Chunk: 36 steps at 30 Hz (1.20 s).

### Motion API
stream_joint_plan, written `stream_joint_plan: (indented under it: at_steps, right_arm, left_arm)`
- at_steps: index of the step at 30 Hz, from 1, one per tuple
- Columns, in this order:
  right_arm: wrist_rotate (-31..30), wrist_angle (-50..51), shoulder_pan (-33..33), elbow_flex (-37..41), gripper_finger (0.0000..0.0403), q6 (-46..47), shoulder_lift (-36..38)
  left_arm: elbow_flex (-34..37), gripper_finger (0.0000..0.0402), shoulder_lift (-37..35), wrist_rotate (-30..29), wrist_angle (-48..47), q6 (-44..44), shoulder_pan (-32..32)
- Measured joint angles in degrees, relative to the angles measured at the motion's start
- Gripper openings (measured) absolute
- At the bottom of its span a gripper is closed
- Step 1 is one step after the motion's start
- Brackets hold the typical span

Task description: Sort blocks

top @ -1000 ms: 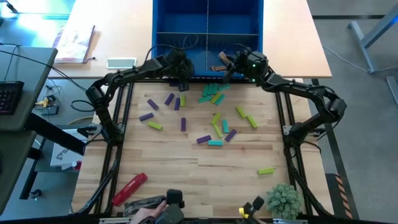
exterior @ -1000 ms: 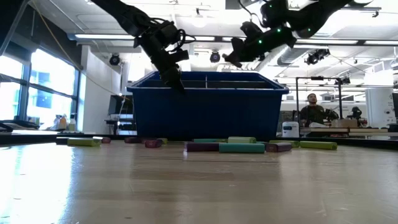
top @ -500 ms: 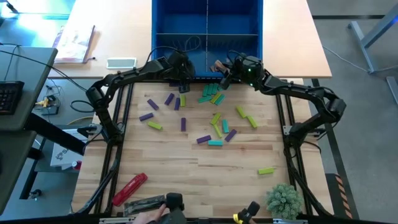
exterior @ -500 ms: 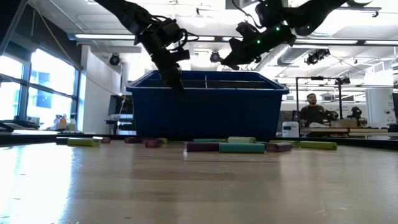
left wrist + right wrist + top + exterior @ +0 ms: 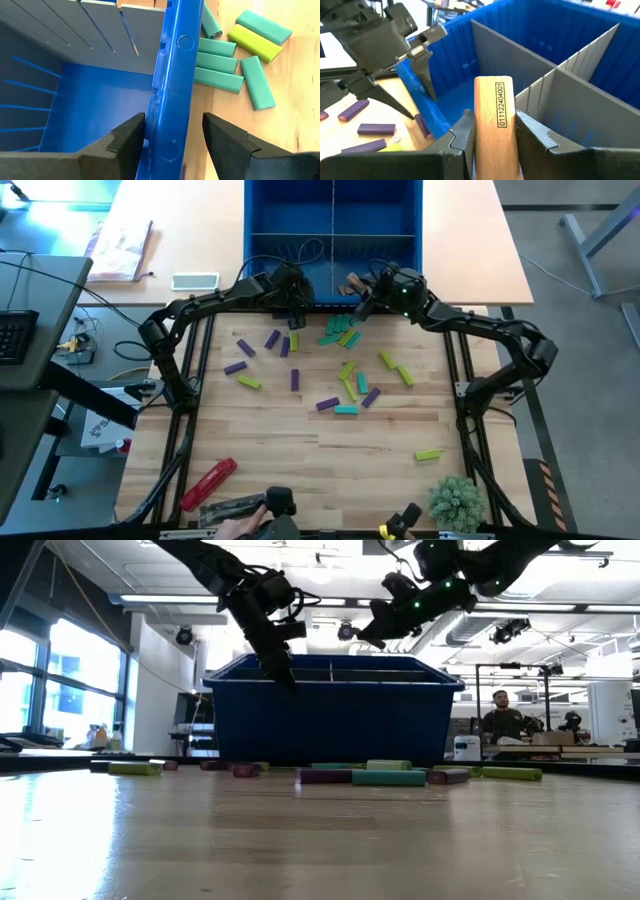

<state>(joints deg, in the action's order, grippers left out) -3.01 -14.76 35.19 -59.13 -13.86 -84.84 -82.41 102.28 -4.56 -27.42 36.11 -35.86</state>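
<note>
High view: blue bin (image 5: 333,220) sits past the table's (image 5: 320,450) far edge, dividers visible, compartments apparently bare as far as can be seen. Sorting barely begun, by the look of it.

Right gripper (image 5: 357,284) over the bin's near rim, right of centre, clamped on a tan wooden block (image 5: 494,117); block upright between the fingers, label facing the right wrist camera, gridded compartments just ahead. Not released yet; target compartment can't be told.

Left gripper (image 5: 292,308) at the bin's near rim, left of centre. Left wrist view: fingers apart, straddling the blue wall (image 5: 172,95), nothing held.

Left on the table:
- teal cluster with one lime piece (image 5: 342,331) close against the bin wall, near the far edge at centre
- purple blocks (image 5: 272,340) toward the far-left part, one more purple (image 5: 295,380) mid-table
- mixed lime/teal/purple group (image 5: 352,388) around centre
- lone lime block (image 5: 427,453) toward the near-right corner

Roughly twenty still loose, so nearly all the work ahead.

Not part of the sort: red tool (image 5: 208,482) at the near-left corner, small plant (image 5: 457,502) at the near-right corner. A person's hand (image 5: 236,526) at the near edge.

Low view: both arms raised at bin-rim height, blocks lying flat in a row before the bin.
</note>
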Motion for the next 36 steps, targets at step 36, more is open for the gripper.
stream_joint_plan:
  at_steps: [36]
  right_arm:
    - [-2.05,6.41,8.29,-2.01,0.0088,13.78,6.52]
  left_arm:
    - [0.00,0.0180,0.11,-2.21,0.26,-5.85,0.79]
